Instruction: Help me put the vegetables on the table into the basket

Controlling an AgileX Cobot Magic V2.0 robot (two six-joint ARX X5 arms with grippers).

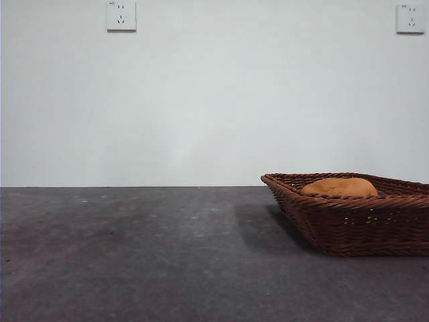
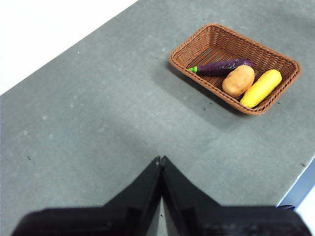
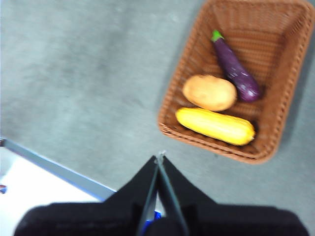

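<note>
The brown wicker basket point(image 1: 375, 218) point(image 2: 211, 42) point(image 3: 246, 29) stands on the grey table point(image 1: 134, 255) point(image 2: 98, 123) point(image 3: 74, 73) at the right of the front view. Inside it lie the purple eggplant point(image 2: 224, 66) point(image 3: 235, 71), the orange-brown tuber point(image 1: 338, 187) point(image 2: 238, 80) point(image 3: 209, 92) and the yellow corn cob point(image 2: 261, 88) point(image 3: 215, 126), side by side. My left gripper point(image 2: 160, 160) is shut and empty, high above bare table, well away from the basket. My right gripper point(image 3: 160, 156) is shut and empty too, raised near the table's edge beside the basket.
The table's edge point(image 3: 54, 167) runs close under the right gripper, and another stretch of edge point(image 2: 298, 189) shows in the left wrist view. A white wall with two sockets point(image 1: 121, 15) point(image 1: 410, 18) stands behind the table.
</note>
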